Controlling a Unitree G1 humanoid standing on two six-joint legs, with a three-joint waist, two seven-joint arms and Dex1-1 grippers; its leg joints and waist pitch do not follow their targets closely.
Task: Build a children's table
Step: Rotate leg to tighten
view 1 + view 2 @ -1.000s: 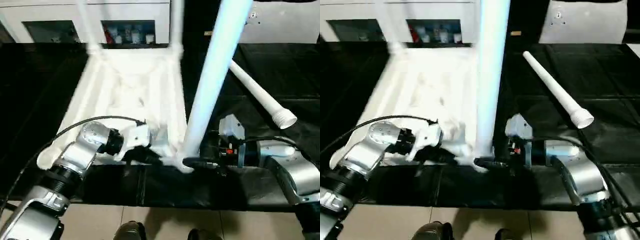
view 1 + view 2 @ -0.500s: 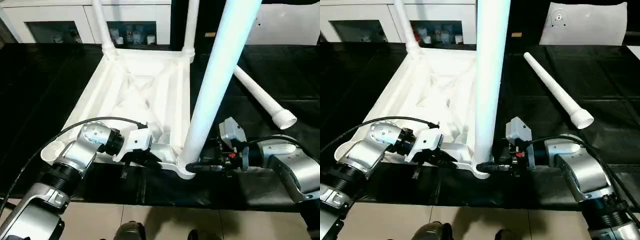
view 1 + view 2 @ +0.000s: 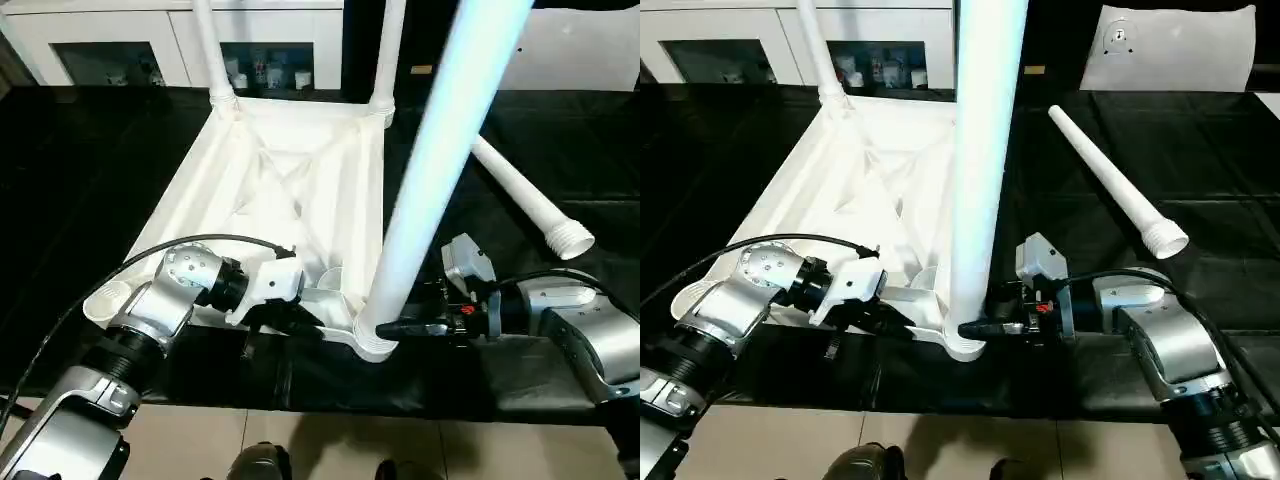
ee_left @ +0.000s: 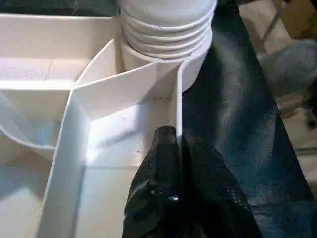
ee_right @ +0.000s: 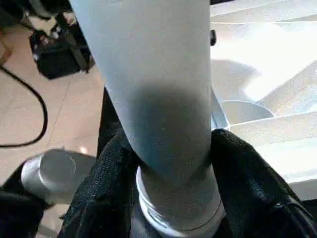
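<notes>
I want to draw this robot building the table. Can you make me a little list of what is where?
tabletop: upside down on the black cloth
far legs: two standing in the far corner sockets
near leg: standing in the near corner socket
right gripper: fingers around that leg's base
left gripper: shut on the tabletop's rim
spare leg: lying on the cloth
empty socket: near corner, by the left arm

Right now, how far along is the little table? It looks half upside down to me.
Two legs already stand in the far corners of the upturned tabletop. The right gripper clasps a third leg at the near socket while the left gripper pinches the tabletop's rim. The fourth leg lies loose on the black mat, and one near socket is empty.
</notes>
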